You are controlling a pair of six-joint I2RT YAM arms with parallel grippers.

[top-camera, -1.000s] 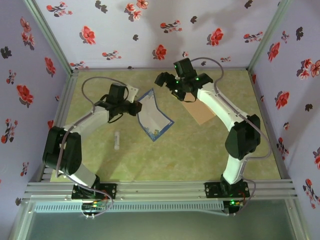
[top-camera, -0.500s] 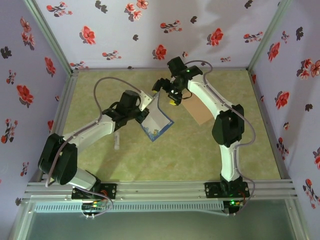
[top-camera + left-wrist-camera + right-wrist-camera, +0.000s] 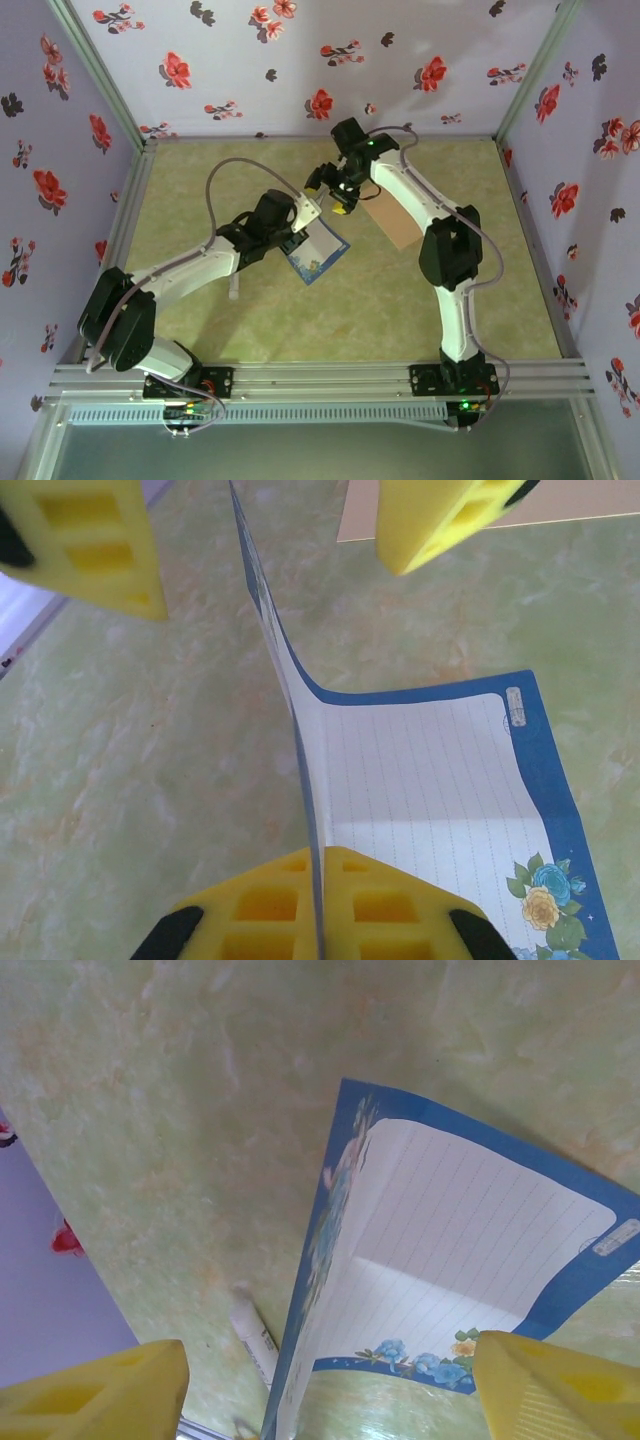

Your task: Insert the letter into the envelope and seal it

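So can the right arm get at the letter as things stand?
Probably yes. The left gripper holds the letter with one edge raised, and the open right gripper straddles that edge, nothing in the way.

Shows a small white stick (image 3: pixel 232 290) lying flat on a green marbled tabletop (image 3: pixel 350 310), left of centre. Stands boxed in by lilac walls (image 3: pixel 250 60) printed with red and dark flowers. Ends at grey metal rails (image 3: pixel 320 378) along the near edge.
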